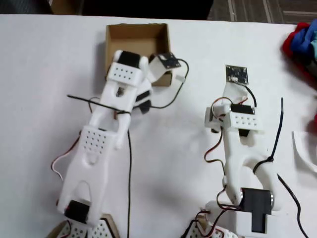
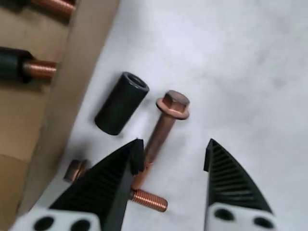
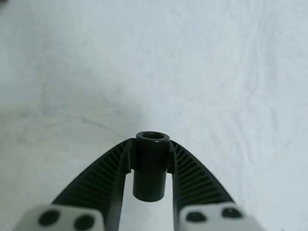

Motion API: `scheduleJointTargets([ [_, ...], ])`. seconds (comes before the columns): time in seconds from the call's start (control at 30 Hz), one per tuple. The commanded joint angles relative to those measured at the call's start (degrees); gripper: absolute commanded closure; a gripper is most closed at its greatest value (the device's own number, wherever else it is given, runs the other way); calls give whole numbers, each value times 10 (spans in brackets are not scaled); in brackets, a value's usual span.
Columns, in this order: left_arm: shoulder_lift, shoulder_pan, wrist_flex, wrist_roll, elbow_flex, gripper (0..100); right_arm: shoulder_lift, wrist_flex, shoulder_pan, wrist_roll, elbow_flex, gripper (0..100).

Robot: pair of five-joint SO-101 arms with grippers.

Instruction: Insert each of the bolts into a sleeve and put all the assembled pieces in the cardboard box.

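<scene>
Two arms stand side by side at a white surface (image 1: 39, 74). From the high view, the left arm (image 1: 96, 144) leans toward the cardboard box (image 1: 111, 37) at the far side, with its head at the box's near right corner. The right arm (image 1: 242, 148) is well apart from the box, over bare surface. A red and blue cloth (image 1: 302, 39) lies at the far right edge.

The left wrist view supplies the detail at that corner. The left gripper (image 2: 173, 147) hangs with its fingers (image 2: 110, 178) spread wide and holding nothing. A copper bolt (image 2: 163, 127) with a hex head lies flat on the surface between them, its shaft running under one finger. A loose sleeve (image 2: 122, 103), black and on its side, lies just beside the bolt head and near the outer wall of the box. A copper head (image 2: 77, 169) and a threaded end (image 2: 150, 199) show on either side of the same finger; whether they are one piece cannot be told. Inside the box lie two assembled pieces (image 2: 29, 67), each a black sleeve with a bolt through it.

The right wrist view shows the right gripper (image 3: 150, 147) with its fingers closed narrow on a held sleeve (image 3: 150, 180), which is black and clamped at its upper part with its open bore facing up toward the camera.
</scene>
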Motion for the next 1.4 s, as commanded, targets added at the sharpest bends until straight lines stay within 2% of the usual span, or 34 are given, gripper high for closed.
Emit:
scheduleJointTargets([
  [0.0, -31, -11, -19, 3, -23, 778, -13, 0, 8, -5, -22, 978],
  [0.4, -31, -2, -133, 4, 97, 778, -13, 0, 8, -5, -22, 978],
  [0.57, -32, 16, -125, 4, 113, 785, -13, 0, 8, -5, -22, 978],
  [0.73, -31, 38, -109, 4, 131, 989, -13, 0, 9, -5, -22, 978],
  [0.8, -32, 37, -99, 4, 135, 960, -13, 0, 9, -5, -22, 978],
  [1.07, -56, 33, 10, 9, 90, 975, -13, 0, 9, -6, -22, 978],
  [1.27, -174, 26, 12, 153, 54, 975, -21, 2, 26, -51, -17, 978],
  [1.37, -263, 36, 12, 206, 54, 975, -81, -7, 32, -50, 15, 978],
])
